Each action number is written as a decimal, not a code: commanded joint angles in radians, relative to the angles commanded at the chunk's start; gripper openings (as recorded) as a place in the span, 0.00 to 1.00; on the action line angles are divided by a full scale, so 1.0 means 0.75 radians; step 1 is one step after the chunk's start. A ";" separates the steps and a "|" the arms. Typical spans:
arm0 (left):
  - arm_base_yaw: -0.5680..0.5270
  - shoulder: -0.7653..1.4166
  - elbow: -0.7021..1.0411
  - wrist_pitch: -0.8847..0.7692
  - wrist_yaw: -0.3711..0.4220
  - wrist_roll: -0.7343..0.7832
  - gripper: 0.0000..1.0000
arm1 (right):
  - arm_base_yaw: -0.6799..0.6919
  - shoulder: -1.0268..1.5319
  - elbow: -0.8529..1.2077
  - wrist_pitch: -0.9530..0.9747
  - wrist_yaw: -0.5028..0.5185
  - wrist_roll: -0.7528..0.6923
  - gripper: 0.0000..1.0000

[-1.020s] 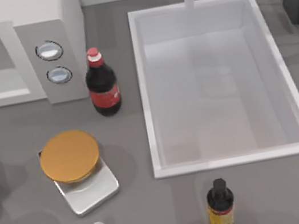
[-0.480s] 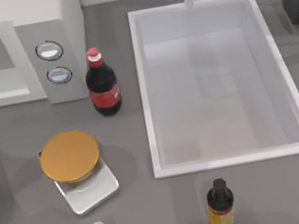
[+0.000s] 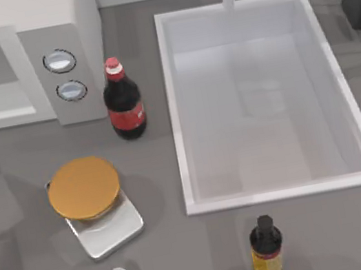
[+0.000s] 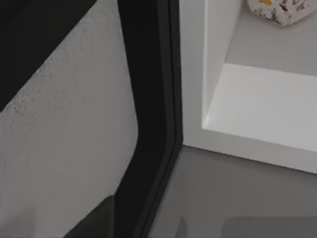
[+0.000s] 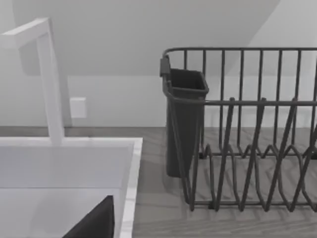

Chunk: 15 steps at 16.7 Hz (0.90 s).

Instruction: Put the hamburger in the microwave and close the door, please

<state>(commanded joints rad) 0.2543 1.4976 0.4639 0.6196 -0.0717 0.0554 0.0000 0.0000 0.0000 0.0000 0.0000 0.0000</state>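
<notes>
Hamburger (image 3: 83, 188) sits inside the open microwave (image 3: 29, 71), so the left arm should now push the door shut; I cannot tell how either gripper stands.

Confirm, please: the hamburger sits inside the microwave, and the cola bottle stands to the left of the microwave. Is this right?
Not fully. The hamburger does sit inside the microwave, but the top view shows the cola bottle standing to the right of the microwave, between it and the sink.
</notes>
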 joint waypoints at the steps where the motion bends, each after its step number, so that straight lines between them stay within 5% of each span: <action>1: 0.000 -0.032 0.006 -0.041 0.000 0.000 1.00 | 0.000 0.000 0.000 0.000 0.000 0.000 1.00; 10: -0.003 -0.097 0.007 -0.112 -0.001 -0.001 1.00 | 0.000 0.000 0.000 0.000 0.000 0.000 1.00; 15: -0.044 -0.378 -0.081 -0.213 0.006 -0.012 1.00 | 0.000 0.000 0.000 0.000 0.000 0.000 1.00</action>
<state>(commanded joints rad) 0.2210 1.2143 0.4029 0.4598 -0.0672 0.0463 0.0000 0.0000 0.0000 0.0000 0.0000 0.0000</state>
